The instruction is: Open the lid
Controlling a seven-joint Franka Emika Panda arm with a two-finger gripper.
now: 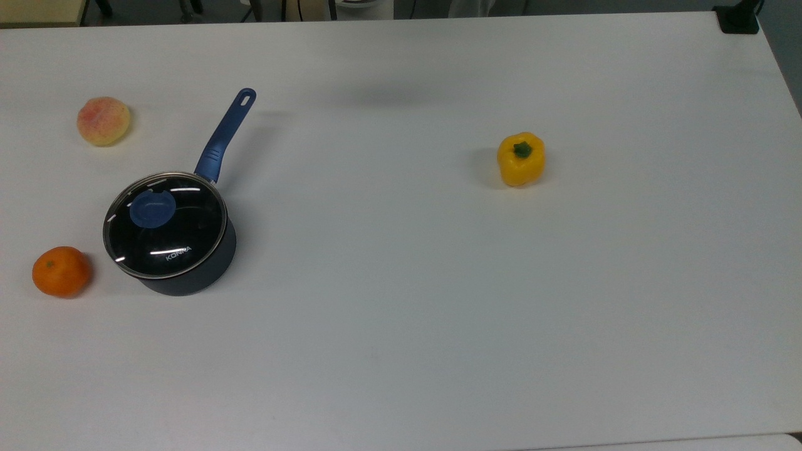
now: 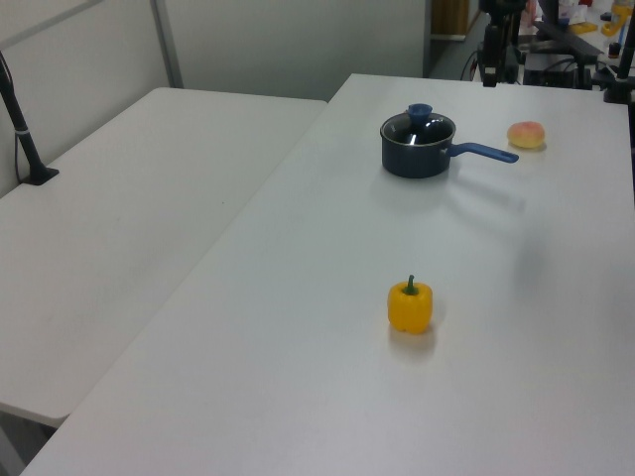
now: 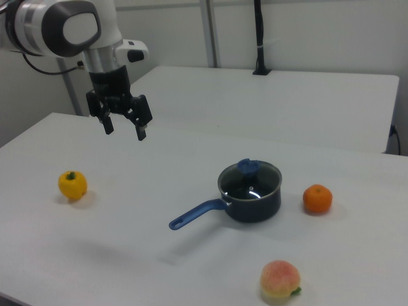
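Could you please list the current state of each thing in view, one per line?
lid: seated closed on the saucepan, untouched.
saucepan: upright on the table, covered.
tool: open, empty, raised above the table, away from the saucepan.
yellow bell pepper: standing stem up, alone.
orange: resting beside the saucepan, apart from it.
peach: resting on the table, apart from the saucepan handle.

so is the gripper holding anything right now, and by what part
Nothing: the gripper hangs open in the air, and the lid sits on the saucepan.
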